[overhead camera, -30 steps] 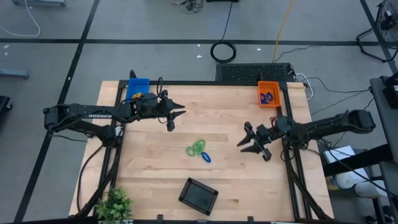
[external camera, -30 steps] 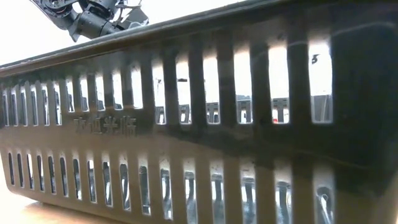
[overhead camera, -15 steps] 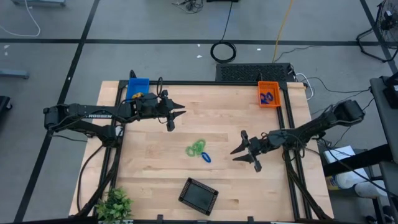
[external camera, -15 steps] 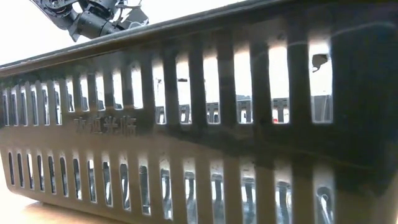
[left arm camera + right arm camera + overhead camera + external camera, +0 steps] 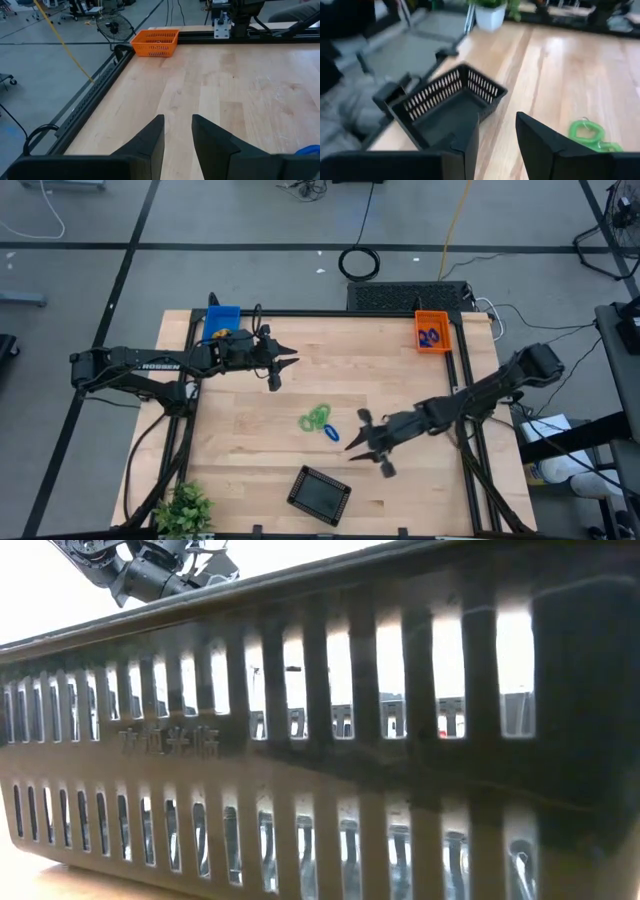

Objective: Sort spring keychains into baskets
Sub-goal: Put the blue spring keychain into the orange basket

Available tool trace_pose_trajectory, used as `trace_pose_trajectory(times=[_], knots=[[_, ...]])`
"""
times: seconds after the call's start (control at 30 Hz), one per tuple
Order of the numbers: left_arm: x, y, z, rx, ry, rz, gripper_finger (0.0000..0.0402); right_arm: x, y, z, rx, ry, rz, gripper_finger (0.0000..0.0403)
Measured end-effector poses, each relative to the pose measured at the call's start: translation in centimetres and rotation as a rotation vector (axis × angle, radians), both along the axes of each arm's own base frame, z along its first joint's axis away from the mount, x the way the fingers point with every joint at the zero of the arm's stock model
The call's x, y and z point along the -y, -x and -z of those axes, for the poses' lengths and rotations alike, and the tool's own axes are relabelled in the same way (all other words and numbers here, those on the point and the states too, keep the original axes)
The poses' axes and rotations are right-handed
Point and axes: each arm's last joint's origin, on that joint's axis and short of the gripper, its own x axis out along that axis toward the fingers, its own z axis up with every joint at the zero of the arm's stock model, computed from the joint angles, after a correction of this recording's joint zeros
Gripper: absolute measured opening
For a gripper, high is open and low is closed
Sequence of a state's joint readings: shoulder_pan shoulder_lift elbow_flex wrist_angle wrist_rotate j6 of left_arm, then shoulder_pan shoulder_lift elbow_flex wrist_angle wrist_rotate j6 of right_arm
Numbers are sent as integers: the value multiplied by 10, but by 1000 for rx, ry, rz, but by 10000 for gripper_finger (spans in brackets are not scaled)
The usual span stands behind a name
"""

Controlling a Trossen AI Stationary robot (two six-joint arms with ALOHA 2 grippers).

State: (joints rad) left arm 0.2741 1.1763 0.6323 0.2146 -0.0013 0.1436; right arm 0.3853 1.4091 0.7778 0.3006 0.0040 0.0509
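We see a green keychain (image 5: 316,418) and a blue keychain (image 5: 331,433) loose at mid-table, just beyond the empty black basket (image 5: 319,493), while blue ones already lie in the orange basket (image 5: 433,332), so we judge the sorting partly done. Our right gripper (image 5: 365,451), fingers spread and empty, hangs near the loose pair; our left gripper (image 5: 280,368), also spread and empty, waits by the blue basket (image 5: 221,321). We work on a pale wood table (image 5: 370,375), a plant (image 5: 184,508) at the corner nearest the black basket, grey floor and cables around.

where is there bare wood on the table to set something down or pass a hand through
Free: the wide stretch between the left gripper and the orange basket, and the near left part beside the plant. Crowded: the middle, where keychains, right gripper and black basket sit close.
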Motion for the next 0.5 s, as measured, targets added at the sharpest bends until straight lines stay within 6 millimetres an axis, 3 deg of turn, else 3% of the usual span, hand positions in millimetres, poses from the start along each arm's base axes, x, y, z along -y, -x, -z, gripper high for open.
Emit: trace_pose_trajectory(times=[0.33, 0.5], knots=[[0, 0, 0, 5, 15, -6, 108, -3, -48, 7, -206, 170, -3, 114], [0, 0, 0, 7, 16, -6, 108, 3, -58, 21, -247, 197, 12, 114]])
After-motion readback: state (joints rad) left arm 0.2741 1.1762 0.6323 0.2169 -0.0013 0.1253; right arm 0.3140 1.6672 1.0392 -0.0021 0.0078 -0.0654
